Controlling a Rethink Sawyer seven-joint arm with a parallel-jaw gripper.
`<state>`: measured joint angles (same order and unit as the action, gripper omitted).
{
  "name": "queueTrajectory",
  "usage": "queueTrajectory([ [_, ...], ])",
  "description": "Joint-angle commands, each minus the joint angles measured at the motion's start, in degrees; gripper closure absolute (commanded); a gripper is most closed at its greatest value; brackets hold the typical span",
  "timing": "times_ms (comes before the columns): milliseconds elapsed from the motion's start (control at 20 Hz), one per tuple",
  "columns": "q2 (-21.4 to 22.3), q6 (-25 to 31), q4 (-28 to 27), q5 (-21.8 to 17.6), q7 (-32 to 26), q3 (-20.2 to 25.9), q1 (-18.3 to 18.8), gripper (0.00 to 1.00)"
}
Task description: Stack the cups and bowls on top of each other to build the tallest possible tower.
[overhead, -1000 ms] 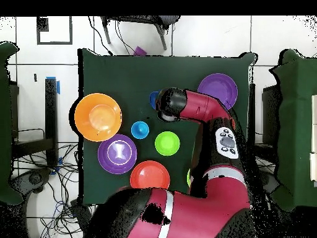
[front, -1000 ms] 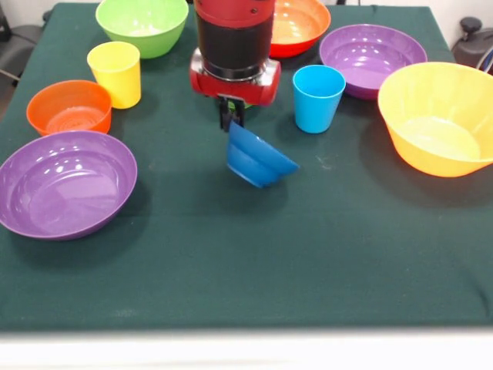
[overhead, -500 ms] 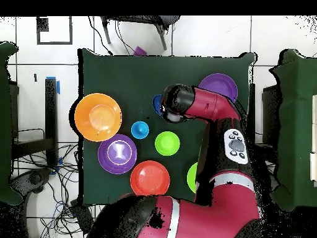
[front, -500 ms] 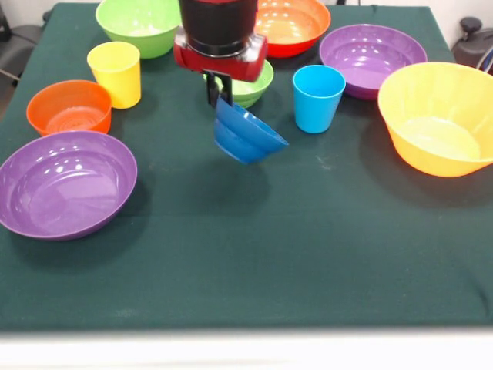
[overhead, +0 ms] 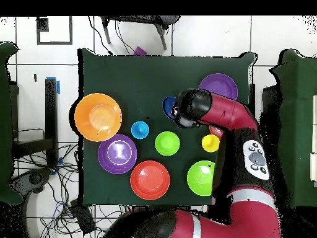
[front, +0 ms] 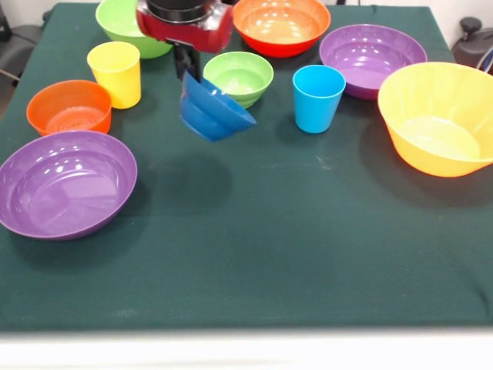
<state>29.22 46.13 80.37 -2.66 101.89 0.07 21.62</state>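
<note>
Green worktop [front: 308, 254], front part bare. Nearest, at left: big purple bowl [front: 65, 183], upright. At right: big yellow-orange bowl [front: 439, 117], upright, no tower built on it; every bowl and cup sits apart, nothing stacked. Behind the purple one, small orange bowl [front: 69, 107] touching its far rim in this view. Yellow cup [front: 115, 73] just beyond that, upright. Mid-worktop: small dark blue bowl [front: 212, 109] lifted off the cloth, tilted steeply, shadow on the cloth below it. Pincer [front: 187, 63] pinching the blue bowl's upper rim; red and black arm [front: 183, 17] comes down from above. Small green bowl [front: 238, 78] just beside the blue one, resting on the cloth. Light blue cup [front: 318, 98] to its right, upright, near second purple bowl [front: 372, 58]. Far edge: red-orange bowl [front: 281, 25] and large green bowl [front: 123, 27], partly hidden by the arm. Overhead: arm covers part of the worktop, blue bowl rim peeks beside the wrist.
</note>
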Motion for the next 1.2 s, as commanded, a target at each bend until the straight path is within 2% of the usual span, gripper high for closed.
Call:
queueTrajectory([
  [50, -2.4, 0.9, 2.8, -5.6, -5.8, 4.1, 1.1, 1.0],
  [450, -4.0, -0.5, 4.3, -5.7, -5.9, 4.8, 2.9, 1.0],
  [750, -5.8, -4.9, 7.6, -5.3, -5.3, 6.2, 4.6, 1.0],
  [950, -5.3, -7.3, 10.9, -5.4, -4.7, 6.6, 5.4, 1.0],
  [1200, -7.9, -8.1, 9.4, -5.9, -4.4, 6.8, 5.9, 1.0],
])
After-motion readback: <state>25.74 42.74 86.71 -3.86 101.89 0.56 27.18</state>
